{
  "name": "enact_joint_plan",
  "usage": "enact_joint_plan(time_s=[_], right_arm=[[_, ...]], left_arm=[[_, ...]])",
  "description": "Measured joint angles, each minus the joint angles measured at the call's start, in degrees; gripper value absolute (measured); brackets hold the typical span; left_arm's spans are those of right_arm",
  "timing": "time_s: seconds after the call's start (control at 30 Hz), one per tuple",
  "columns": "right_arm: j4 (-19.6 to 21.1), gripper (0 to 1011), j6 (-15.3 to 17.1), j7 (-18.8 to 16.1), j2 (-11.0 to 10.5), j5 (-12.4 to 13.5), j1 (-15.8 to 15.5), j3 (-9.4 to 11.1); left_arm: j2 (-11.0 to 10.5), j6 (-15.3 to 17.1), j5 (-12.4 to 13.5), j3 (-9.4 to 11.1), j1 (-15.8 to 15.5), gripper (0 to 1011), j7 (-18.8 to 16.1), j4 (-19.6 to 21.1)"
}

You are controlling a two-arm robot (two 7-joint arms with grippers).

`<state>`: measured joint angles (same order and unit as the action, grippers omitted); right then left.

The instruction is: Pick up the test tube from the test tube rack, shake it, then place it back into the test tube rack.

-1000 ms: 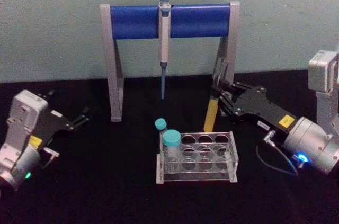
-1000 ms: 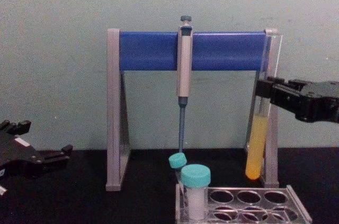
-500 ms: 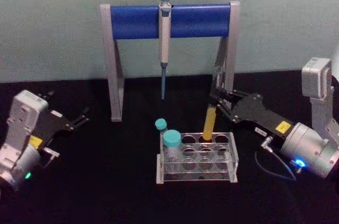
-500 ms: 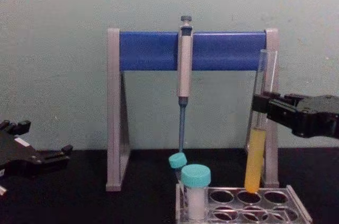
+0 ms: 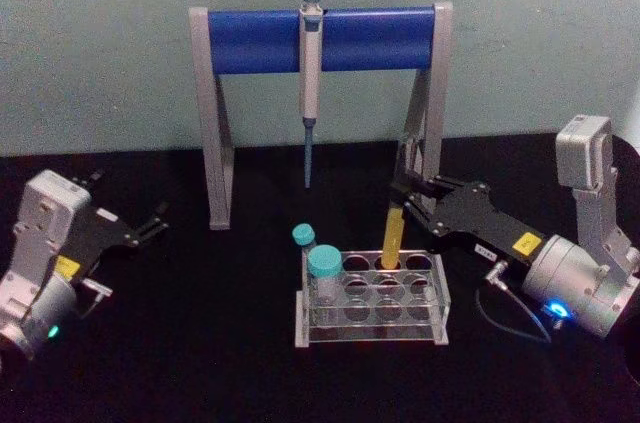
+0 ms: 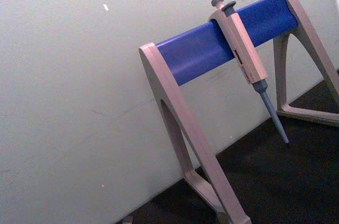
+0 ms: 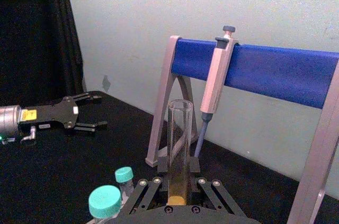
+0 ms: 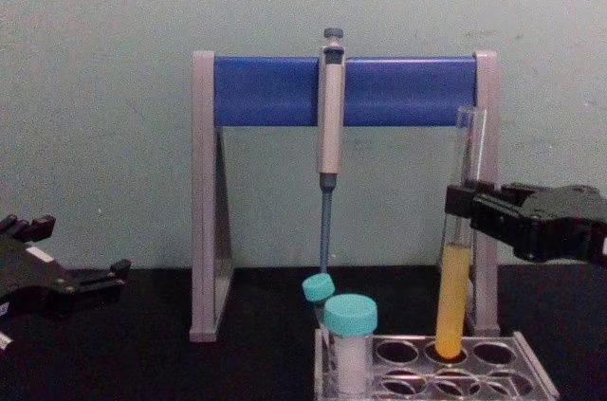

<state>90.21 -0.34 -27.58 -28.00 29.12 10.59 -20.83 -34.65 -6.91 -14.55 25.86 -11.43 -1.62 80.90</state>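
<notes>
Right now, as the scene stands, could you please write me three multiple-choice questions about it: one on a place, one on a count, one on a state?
1. Where is the bottom of the test tube?
A) flat on the table
B) hanging on the blue bar
C) in a back-row hole of the rack

2. How many teal caps are there?
A) one
B) two
C) four

3. The right gripper is:
A) shut on the test tube
B) open, far above it
C) resting on the table

Answers: 1 C, its yellow end sits inside the hole; 2 B, two caps show at the rack's left end; 3 A, its fingers clamp the glass above the liquid.
</notes>
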Motion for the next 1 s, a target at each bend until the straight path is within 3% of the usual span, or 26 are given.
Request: enact_joint_plan(time_s=[1.0], right_arm=[[-3.99,214,0.39,-0.36,1.12,-0.41,0.17,-1.20]], left_arm=[[0.00,0.00,0.00,0.00,0.00,1010,0.00,0.00]])
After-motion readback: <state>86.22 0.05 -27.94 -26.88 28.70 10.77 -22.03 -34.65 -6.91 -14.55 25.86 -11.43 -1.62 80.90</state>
